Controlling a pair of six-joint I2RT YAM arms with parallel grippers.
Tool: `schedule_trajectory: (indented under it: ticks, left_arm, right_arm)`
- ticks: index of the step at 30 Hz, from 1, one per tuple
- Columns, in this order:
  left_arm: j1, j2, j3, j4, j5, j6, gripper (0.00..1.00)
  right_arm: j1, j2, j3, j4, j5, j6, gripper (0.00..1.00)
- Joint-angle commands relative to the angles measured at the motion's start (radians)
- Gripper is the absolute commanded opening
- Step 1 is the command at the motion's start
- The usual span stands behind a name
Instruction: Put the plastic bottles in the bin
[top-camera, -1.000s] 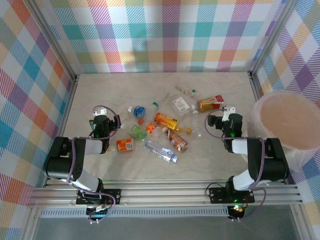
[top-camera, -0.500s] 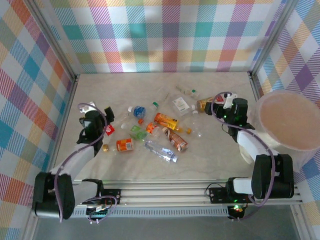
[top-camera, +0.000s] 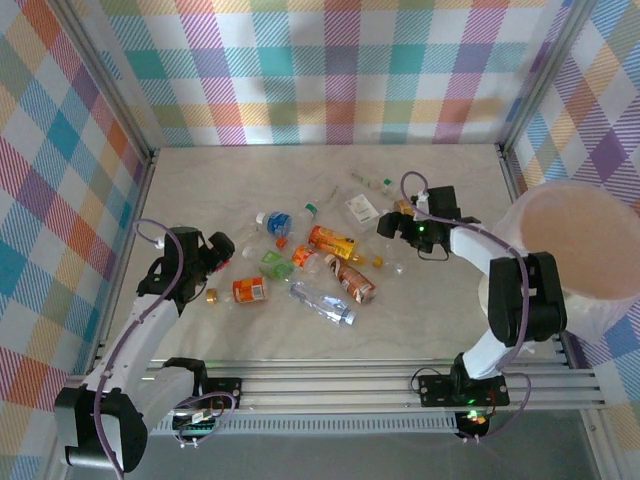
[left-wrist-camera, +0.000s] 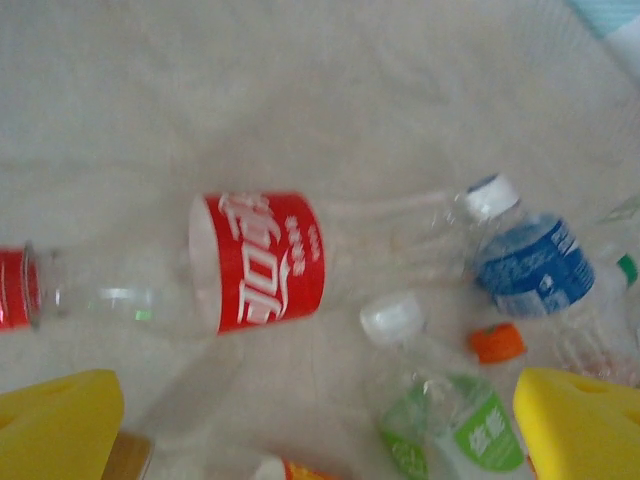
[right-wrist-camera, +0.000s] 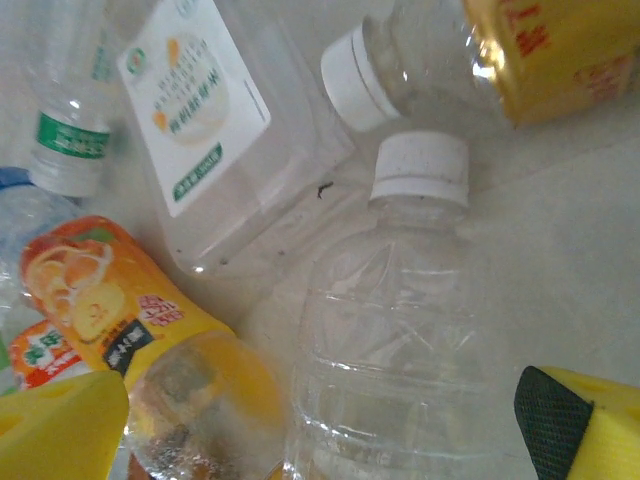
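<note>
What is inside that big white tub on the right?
The bin shows just its pale, peach-tinted inside, with no bottle seen there; the plastic bottles lie out on the table. Its far right side runs past the picture's edge, so that part is hidden.

Tabletop (top-camera: 250, 175): pale beige, faint marbled veining, matte. It runs on beyond the left gripper (top-camera: 222, 250) to the back wall (top-camera: 330, 70). Back wall, left wall (top-camera: 60, 180) outboard of the left gripper, and right wall (top-camera: 595, 110) outboard of the right gripper (top-camera: 386, 228): all pastel plaid cloth. Aluminium posts (top-camera: 108, 85) stand at the far corners. Slotted aluminium rails (top-camera: 330, 385) run along the near edge, behind both grippers. Grey surface (top-camera: 350, 450) below the rails. Light even and soft; shadows weak.
</note>
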Motion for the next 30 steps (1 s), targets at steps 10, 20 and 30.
schedule_trajectory:
  ticks: [10, 20, 30]
  left_arm:
    - [-0.011, 0.013, 0.002, -0.064, 0.090, -0.086, 1.00]
    - [-0.025, 0.015, -0.007, -0.029, 0.131, -0.085, 1.00]
    - [-0.108, 0.027, 0.031, 0.144, 0.273, -0.065, 1.00]
  right_arm:
    - [0.083, 0.143, 0.047, -0.080, 0.186, 0.006, 0.85]
    - [0.086, 0.109, -0.001, -0.020, 0.221, 0.044, 0.66]
    - [0.085, -0.139, -0.055, 0.018, 0.241, -0.005, 0.49]
